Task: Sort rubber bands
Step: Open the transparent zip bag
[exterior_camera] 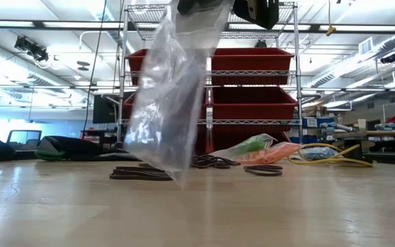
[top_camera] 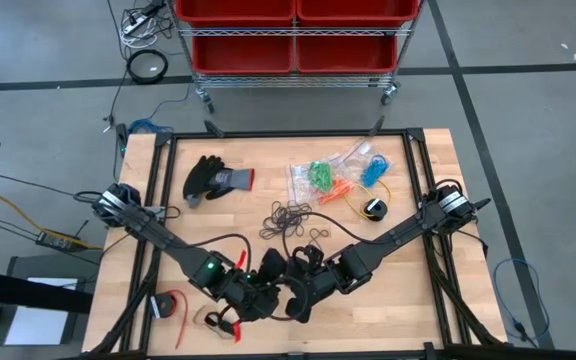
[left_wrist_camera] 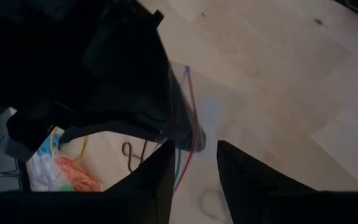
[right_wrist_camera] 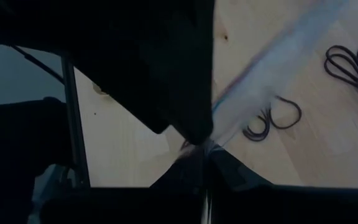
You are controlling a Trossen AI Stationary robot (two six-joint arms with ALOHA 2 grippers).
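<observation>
A clear plastic bag [exterior_camera: 170, 96] hangs over the table's near middle, where both arms meet. My right gripper [right_wrist_camera: 205, 163] is shut on it. My left gripper [left_wrist_camera: 194, 180] is open, with the bag's coloured zip edge [left_wrist_camera: 190, 134] running between its fingers. Loose black rubber bands [top_camera: 290, 220] lie on the wood in the table's middle. Green [top_camera: 320, 175], orange [top_camera: 336, 188] and blue [top_camera: 373, 170] rubber bands lie farther back in small clear bags. My right gripper pinches the clear bag's top edge [right_wrist_camera: 215, 144] between its two shut fingers, slanting down from the table's right. The bag hangs slack below the fingers, its lower corner [exterior_camera: 180, 180] pointing down at the table. My left gripper stands around the zip edge; whether a finger [left_wrist_camera: 166, 177] touches it, I cannot tell.
A black and grey glove [top_camera: 213, 180] lies at the back left. A yellow cable [top_camera: 380, 200] with a dark roll lies at the right. A red roll [top_camera: 171, 303] sits near the front left. A cart with red bins [top_camera: 293, 35] stands behind the table.
</observation>
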